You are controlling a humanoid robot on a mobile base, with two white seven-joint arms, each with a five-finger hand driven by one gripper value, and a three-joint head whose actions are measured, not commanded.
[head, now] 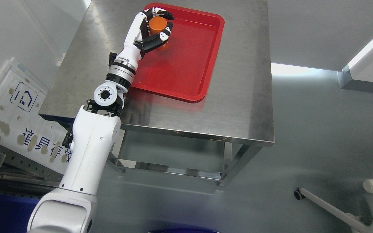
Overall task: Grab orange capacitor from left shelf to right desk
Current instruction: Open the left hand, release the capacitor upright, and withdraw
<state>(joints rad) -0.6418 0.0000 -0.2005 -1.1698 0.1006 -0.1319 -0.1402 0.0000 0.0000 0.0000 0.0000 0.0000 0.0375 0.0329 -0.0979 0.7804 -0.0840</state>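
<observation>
My left hand (152,29) is wrapped around the orange capacitor (158,26), fingers (163,13) curled over its top and the thumb across its front. The capacitor sits at the far left corner of the red tray (199,64) on the steel desk (244,97); I can't tell if it's touching the tray floor or just above it. I judge this as the placing step, nearly done. Next: set it down, loosen the fingers, lift off without tipping it. Right hand isn't visible.

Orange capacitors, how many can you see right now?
1. The orange capacitor is gripped in the left hand over the far left corner of the red tray on the steel table. None looks hidden.
</observation>
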